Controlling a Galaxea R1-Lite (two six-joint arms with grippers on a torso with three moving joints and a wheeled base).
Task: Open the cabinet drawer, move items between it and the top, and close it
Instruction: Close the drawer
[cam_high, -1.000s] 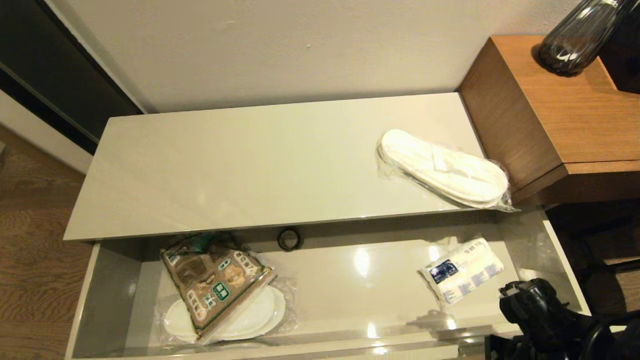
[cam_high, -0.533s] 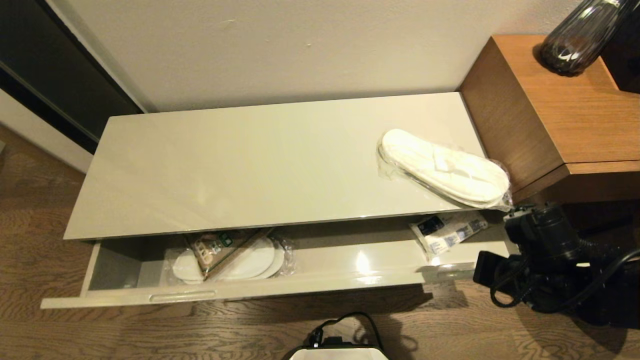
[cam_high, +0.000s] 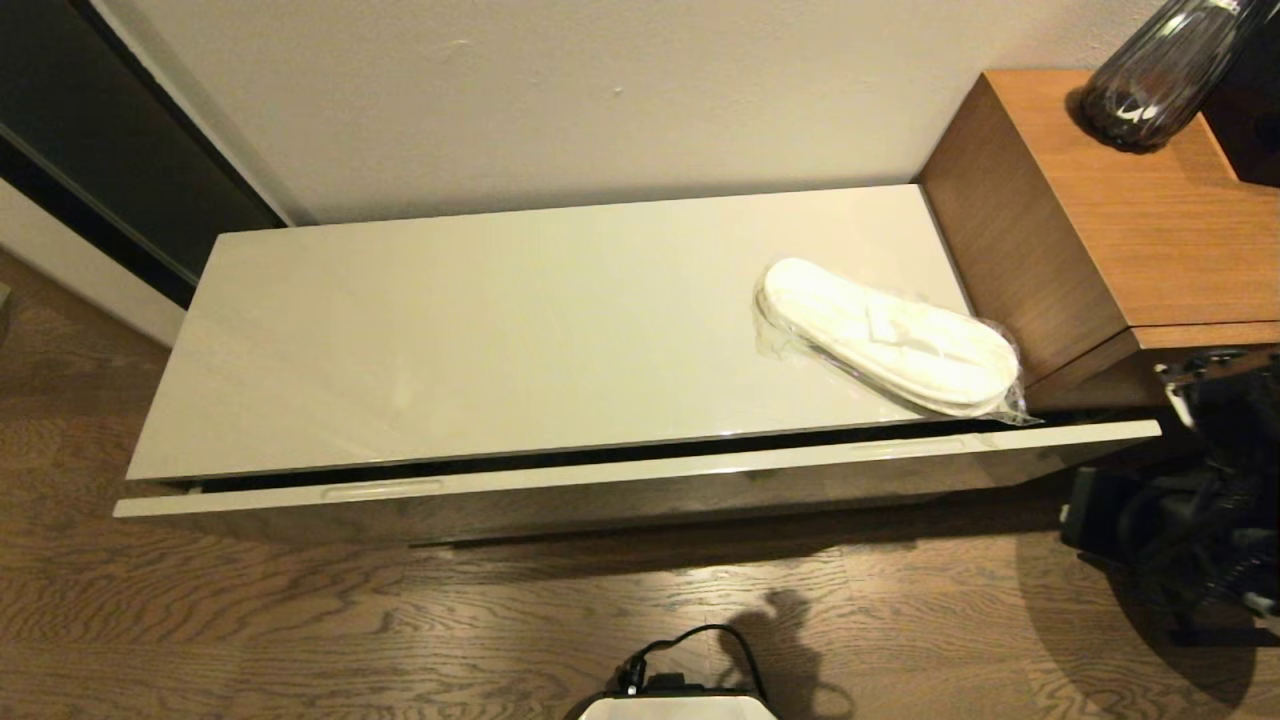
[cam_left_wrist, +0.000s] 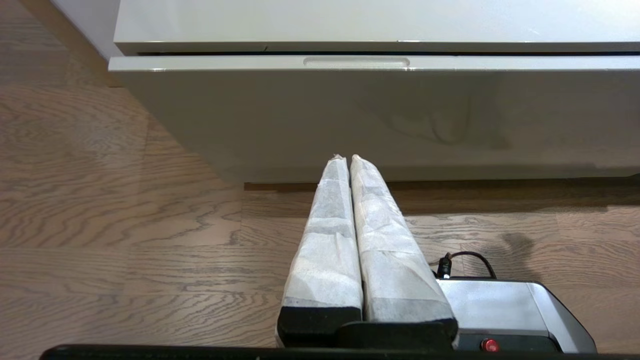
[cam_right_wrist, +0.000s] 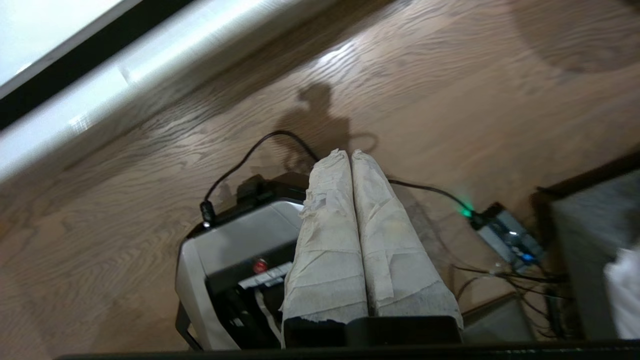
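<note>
One slim dark gap separates the drawer (cam_high: 640, 480) from the top (cam_high: 500, 340): the drawer is nearly shut, its glossy beige front long and flat, with a shallow recessed handle slot (cam_high: 380, 489) near its left end. On the smooth, reflective cream top, at the right end, lie flat white slippers (cam_high: 890, 338) in crinkled clear wrap, one corner of the wrap past the front edge. Just beside stands a taller brown wood-grain side table (cam_high: 1120, 220) carrying a ribbed dark vase (cam_high: 1150, 80). Floor (cam_high: 300, 640) is grey-brown grained wood.

Left gripper (cam_left_wrist: 348, 159) low before the drawer front, jaws together, fingers wrapped in white fibrous tape; not visible from the head. Right gripper (cam_right_wrist: 347, 152) over the floor, jaws together, empty; its wrist view shows a grey base unit (cam_right_wrist: 225, 255) and cables.
</note>
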